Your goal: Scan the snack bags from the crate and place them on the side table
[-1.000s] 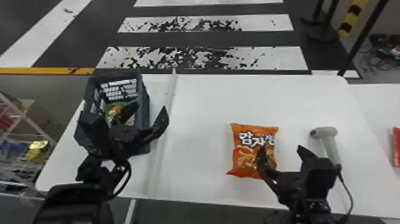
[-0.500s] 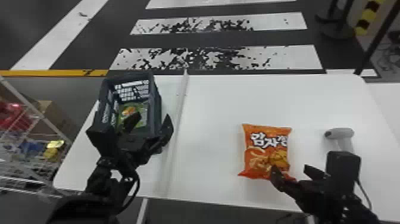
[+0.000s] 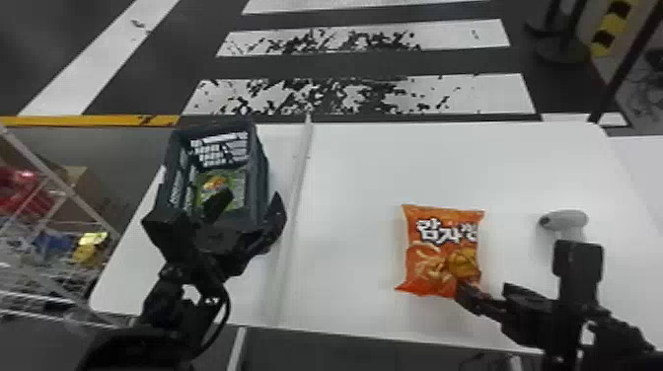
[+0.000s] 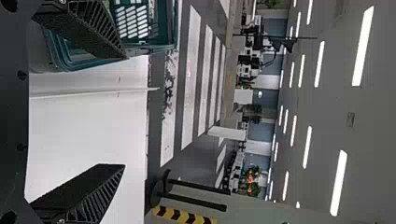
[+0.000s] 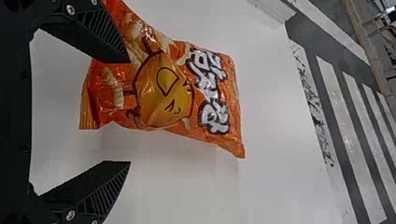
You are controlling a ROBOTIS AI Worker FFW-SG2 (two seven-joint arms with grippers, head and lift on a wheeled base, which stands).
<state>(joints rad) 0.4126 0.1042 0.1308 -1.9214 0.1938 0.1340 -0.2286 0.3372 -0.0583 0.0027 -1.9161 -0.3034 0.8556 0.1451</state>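
My left gripper (image 3: 251, 204) is open over the near end of the dark crate (image 3: 261, 182), where a green snack bag (image 3: 234, 185) lies inside. In the left wrist view the left gripper (image 4: 123, 112) stands apart, one finger over the crate (image 4: 161, 49). An orange snack bag (image 3: 439, 246) lies flat on the white table. Beside its near right corner is my right gripper (image 3: 486, 291), open. In the right wrist view the right gripper (image 5: 130, 112) has one finger over the orange bag (image 5: 163, 93), nothing clamped. The grey scanner (image 3: 565, 220) stands behind the right gripper.
A pale divider strip (image 3: 296, 197) runs across the white table (image 3: 355, 177) between crate and orange bag. Wire shelving (image 3: 64, 197) with red and yellow packages is at the far left. Another white surface (image 3: 641, 163) adjoins on the right.
The head view has shifted, so the table and crate appear further right. My right gripper has moved down and turned relative to the orange bag; it was over the bag's lower part earlier.
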